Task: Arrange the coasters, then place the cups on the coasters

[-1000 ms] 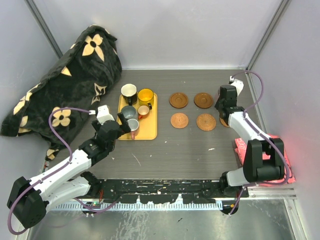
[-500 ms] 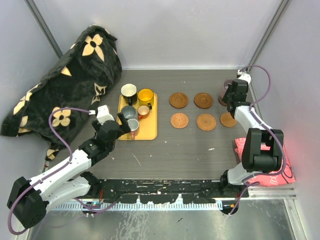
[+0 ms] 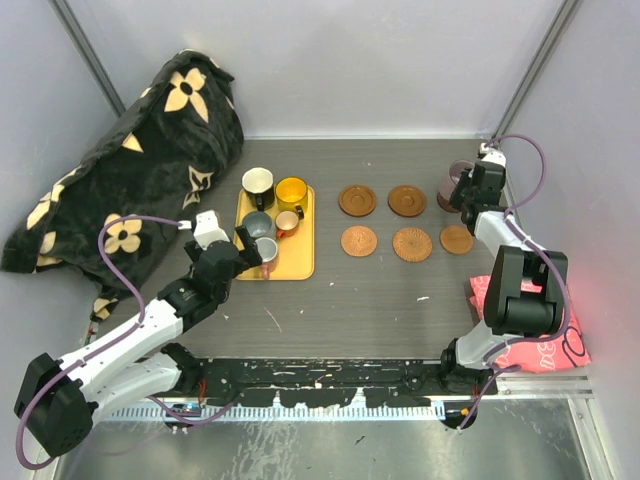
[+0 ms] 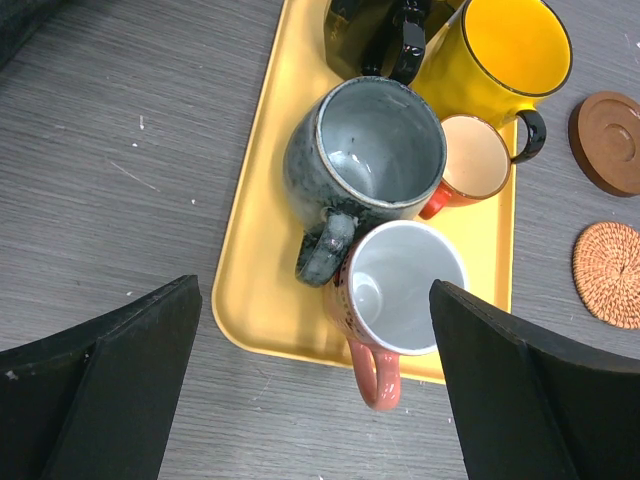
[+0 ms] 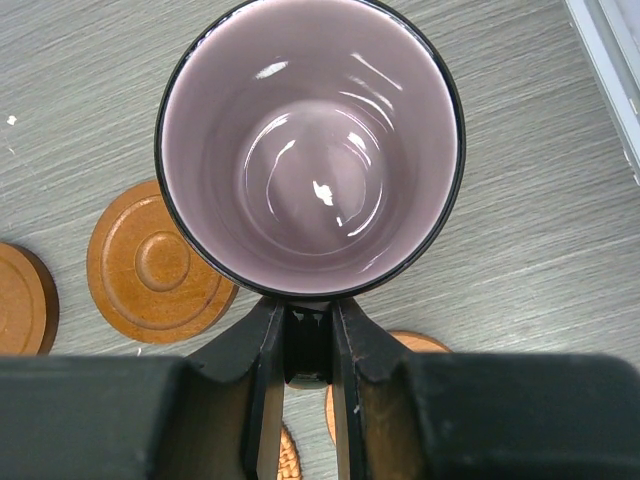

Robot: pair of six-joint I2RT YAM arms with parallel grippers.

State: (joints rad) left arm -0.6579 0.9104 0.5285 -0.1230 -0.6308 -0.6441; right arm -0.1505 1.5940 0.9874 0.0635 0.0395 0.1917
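My right gripper (image 5: 308, 330) is shut on the handle of the purple-grey cup (image 5: 310, 150), which is upright at the back right (image 3: 450, 184). Six coasters show: two smooth ones (image 3: 357, 200) (image 3: 407, 200) in the back row, one partly hidden under the purple-grey cup, two woven ones (image 3: 359, 241) (image 3: 412, 244) and one more (image 3: 457, 239) in front. My left gripper (image 4: 312, 340) is open, short of and above the white cup with a pink handle (image 4: 405, 290) at the near end of the yellow tray (image 4: 255, 260). The grey (image 4: 365, 150), yellow (image 4: 505, 55), small copper (image 4: 472, 160) and black (image 4: 375, 35) cups stand behind it.
A black blanket with cream flowers (image 3: 150, 150) is bunched at the back left, beside the tray. A pink patterned cloth (image 3: 550, 335) lies at the right, under the right arm. Grey walls close in the table on three sides.
My right gripper has carried the purple-grey cup back and to the right, uncovering the front-right coaster. The left arm has not moved.
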